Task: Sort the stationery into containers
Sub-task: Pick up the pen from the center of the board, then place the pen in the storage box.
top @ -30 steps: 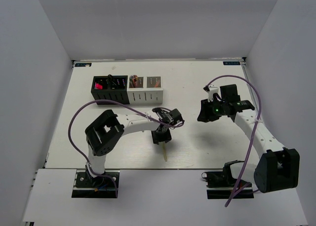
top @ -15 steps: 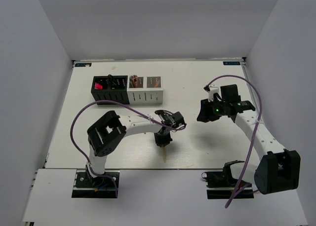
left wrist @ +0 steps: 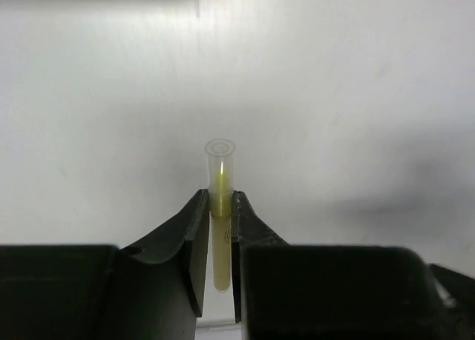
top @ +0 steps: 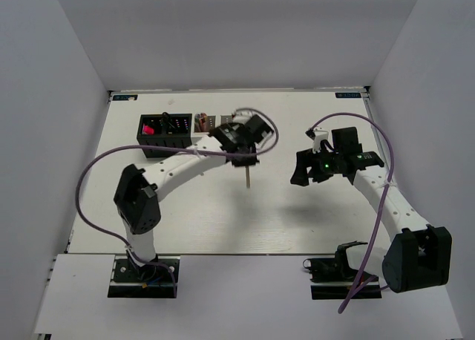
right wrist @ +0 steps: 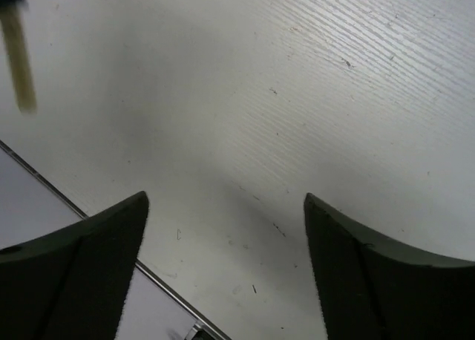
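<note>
Left fingers point(left wrist: 202, 215): pressed together on a stick point(left wrist: 220, 169), pinching it partway along. Its clear, round end pokes out past the tips and the yellow body runs back between them.
Stick's place: held up off the counter point(top: 185, 214), hanging below the left fingers just in front of the grey box point(top: 202, 125), on that box's right side. It sits in neither box.
Right fingers point(top: 300, 177): spread wide with nothing between them, hovering over bare counter to the right of the stick and well apart from it. From the right wrist the stick is only a blurred yellow bar at the top left corner.
Grey box: toward the back, its right half hidden under the left arm. Something brownish stands in its left compartment.
Black box point(top: 159, 143): touching the grey box's left side. Something pink shows in its left compartment and dark things in its right.
Edges: the boxes stand a little in from the back edge. White walls rise along the back, left and right edges. A thin strip marks the near edge, with both arm bases beyond it.
Open room: a wide bare stretch between the two arms and across the whole near half.
</note>
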Motion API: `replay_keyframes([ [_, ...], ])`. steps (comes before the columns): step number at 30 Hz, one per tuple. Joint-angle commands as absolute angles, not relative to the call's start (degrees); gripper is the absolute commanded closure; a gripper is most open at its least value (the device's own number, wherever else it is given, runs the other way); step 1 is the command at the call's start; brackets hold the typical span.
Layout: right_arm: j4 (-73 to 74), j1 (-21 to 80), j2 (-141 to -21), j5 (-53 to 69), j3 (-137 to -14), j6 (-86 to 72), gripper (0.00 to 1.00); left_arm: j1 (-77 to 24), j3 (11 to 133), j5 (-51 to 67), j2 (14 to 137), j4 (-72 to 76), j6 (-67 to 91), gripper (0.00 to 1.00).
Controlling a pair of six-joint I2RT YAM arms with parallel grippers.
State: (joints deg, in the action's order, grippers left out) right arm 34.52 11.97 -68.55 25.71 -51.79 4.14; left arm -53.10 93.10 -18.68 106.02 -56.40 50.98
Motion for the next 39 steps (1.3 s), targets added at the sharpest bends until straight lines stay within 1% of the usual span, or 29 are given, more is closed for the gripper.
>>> replay_keyframes([
  [1, 33.1, 11.8, -67.3, 27.8, -53.3, 5.5, 0.19, -47.7, 99.7, -29.1, 101.4, -52.7, 39.4, 1.0],
  [2, 34.0, 11.8, -67.3, 28.7, -53.2, 6.1, 0.35, -46.9, 100.0, -30.2, 101.6, -50.0, 36.0, 1.0],
  [3, 34.0, 11.8, -67.4, 29.1, -53.2, 6.2, 0.57, -45.8, 100.4, -34.1, 101.8, -45.8, 34.2, 1.0],
  [5, 33.9, 11.8, -67.2, 29.7, -53.2, 6.1, 0.99, -43.9, 99.8, -35.3, 102.0, -41.6, 29.1, 1.0],
  [6, 33.8, 11.7, -67.3, 29.5, -53.0, 6.2, 0.99, -42.9, 99.1, -37.0, 102.0, -35.0, 28.2, 1.0],
  [8, 33.4, 12.0, -67.4, 29.4, -52.8, 6.3, 0.99, -41.7, 98.4, -37.4, 103.4, -28.1, 23.2, 1.0],
  [9, 33.5, 11.9, -67.5, 29.4, -52.8, 6.3, 0.92, -41.5, 99.0, -39.1, 104.1, -24.6, 21.9, 1.0],
  [10, 33.1, 12.0, -67.6, 29.4, -52.7, 6.3, 0.9, -41.4, 99.6, -40.8, 104.9, -23.4, 17.2, 1.0],
  [12, 33.1, 11.9, -68.0, 29.4, -52.7, 6.2, 0.87, -41.4, 102.0, -43.6, 108.5, -17.8, 14.8, 1.0],
  [14, 33.2, 11.9, -68.6, 29.5, -52.6, 6.4, 0.87, -41.0, 103.8, -45.3, 111.2, -16.0, 11.8, 1.0],
  [18, 33.2, 11.9, -68.7, 28.8, -52.8, 6.6, 0.83, -40.2, 105.0, -45.9, 114.9, -13.2, 10.5, 1.0],
  [21, 33.2, 11.9, -68.7, 29.0, -52.7, 6.7, 0.71, -39.9, 103.4, -46.8, 115.9, -11.8, 10.2, 1.0],
  [22, 33.1, 11.9, -68.7, 29.0, -52.8, 6.6, 0.58, -40.0, 102.8, -47.0, 116.2, -10.6, 10.2, 1.0],
  [23, 33.4, 11.8, -68.8, 29.3, -52.8, 6.6, 0.53, -40.0, 102.3, -47.6, 116.3, -10.1, 10.0, 0.99],
  [24, 33.2, 11.9, -68.7, 29.5, -52.7, 6.8, 0.47, -39.7, 101.5, -47.9, 116.3, -10.1, 10.1, 0.86],
  [25, 33.2, 11.9, -68.8, 29.5, -52.8, 6.8, 0.37, -39.6, 101.5, -48.1, 116.3, -10.3, 10.5, 0.73],
  [26, 33.3, 11.7, -68.8, 29.4, -52.8, 6.5, 0.23, -39.5, 101.2, -47.1, 116.1, -10.9, 10.7, 0.57],
  [27, 33.3, 11.9, -68.8, 29.5, -52.8, 6.6, 0.18, -39.4, 101.0, -46.8, 115.7, -11.2, 10.9, 0.28],
  [28, 33.2, 12.7, -68.8, 29.4, -52.7, 6.8, 0.13, -39.4, 101.1, -46.3, 115.0, -11.7, 11.0, 0.19],
  [29, 33.2, 12.0, -68.8, 29.4, -52.6, 6.7, 0.1, -39.5, 101.2, -44.1, 113.7, -12.7, 11.0, 0.14],
  [30, 33.6, 11.8, -68.8, 29.5, -52.6, 6.7, 0.1, -39.7, 101.0, -43.4, 113.2, -13.0, 11.1, 0.1],
  [31, 33.4, 11.9, -68.6, 29.7, -52.6, 6.9, 0.1, -39.7, 100.9, -42.8, 110.6, -13.9, 11.4, 0.04],
  [32, 33.3, 11.7, -68.5, 29.8, -52.5, 6.9, 0.1, -40.4, 101.0, -41.1, 109.4, -15.0, 11.9, 0.03],
  [33, 33.3, 11.8, -68.4, 29.6, -52.6, 7.0, 0.1, -40.9, 100.7, -39.3, 108.3, -15.4, 12.1, 0.03],
  [35, 33.3, 11.9, -68.0, 29.5, -52.4, 7.0, 0.1, -44.0, 98.3, -38.1, 102.1, -15.2, 11.0, 0.03],
  [36, 32.9, 11.7, -67.8, 29.6, -52.2, 7.0, 0.1, -45.0, 97.4, -38.0, 100.6, -15.4, 9.9, 0.06],
  [37, 32.7, 11.7, -67.7, 29.4, -52.3, 7.0, 0.1, -47.1, 96.6, -37.2, 96.9, -16.3, 9.5, 0.24],
  [38, 32.6, 11.5, -67.3, 28.2, -52.1, 6.5, 0.1, -48.0, 93.9, -37.1, 93.0, -17.6, 10.4, 0.45],
  [39, 31.8, 11.6, -67.2, 27.3, -52.1, 5.8, 0.1, -50.5, 92.6, -36.7, 91.2, -23.1, 11.6, 0.71],
])
